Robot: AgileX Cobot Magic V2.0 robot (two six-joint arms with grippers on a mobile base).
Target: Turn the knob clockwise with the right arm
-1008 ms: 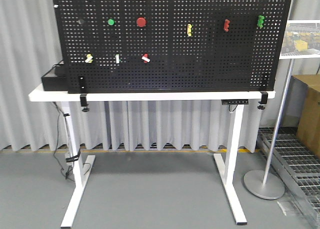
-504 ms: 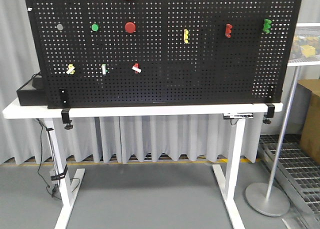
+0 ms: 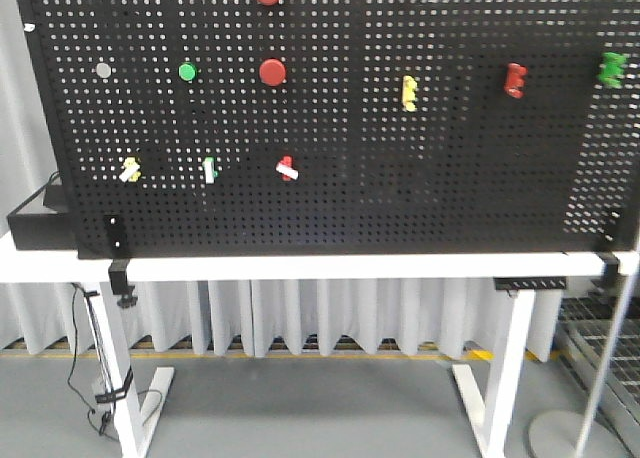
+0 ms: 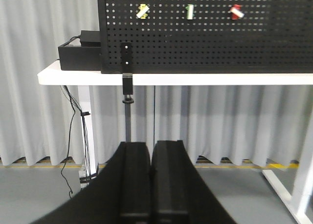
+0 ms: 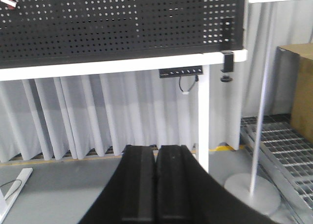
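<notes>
A big black board full of little holes point(image 3: 400, 178) stood on the long white table point(image 3: 350, 266). Low on the board's left part sat three small knobs in a row: a yellow knob point(image 3: 130, 169), a green and white knob point(image 3: 209, 169) and a red and white knob point(image 3: 287, 168), which looked tilted, though it was too small to be sure. Above them were a round red button point(image 3: 272, 72) and a small green button point(image 3: 187, 71). The left end effector point(image 4: 152, 148) hung low before the table, its black fingers pressed together with nothing between. The right end effector point(image 5: 156, 150) was pressed together and empty too, well apart from the knobs.
</notes>
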